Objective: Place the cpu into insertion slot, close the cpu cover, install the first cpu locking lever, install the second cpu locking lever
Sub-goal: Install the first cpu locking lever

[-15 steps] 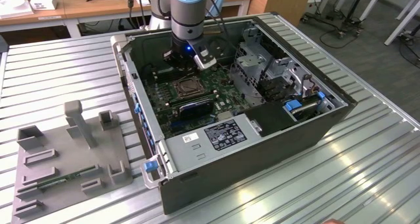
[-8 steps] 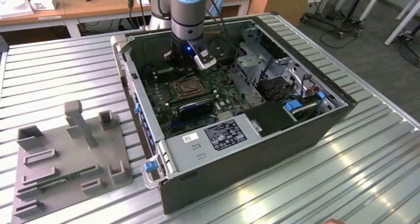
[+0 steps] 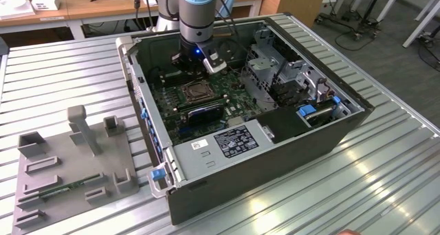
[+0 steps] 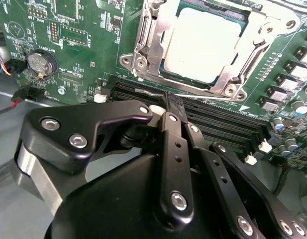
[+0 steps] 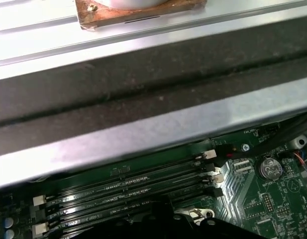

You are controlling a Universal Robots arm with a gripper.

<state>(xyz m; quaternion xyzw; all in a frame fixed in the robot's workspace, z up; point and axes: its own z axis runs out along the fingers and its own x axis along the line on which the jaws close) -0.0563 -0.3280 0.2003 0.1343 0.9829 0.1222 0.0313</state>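
Note:
The cpu, a pale metal square, lies in the insertion slot on the green board. The cpu cover, a silver frame, lies flat around it. A thin silver locking lever runs along the socket's edge beside the memory slots. My gripper hangs just off that edge with its black fingers pressed together, the tips touching or nearly touching the lever's end; whether they hold it I cannot tell. In the exterior view the gripper is inside the open case, just behind the socket.
A black block sits in front of the socket and a power supply nearer the case front. A drive cage stands toward the exterior view's right. A coin battery sits on the board. A grey fixture plate lies outside the case.

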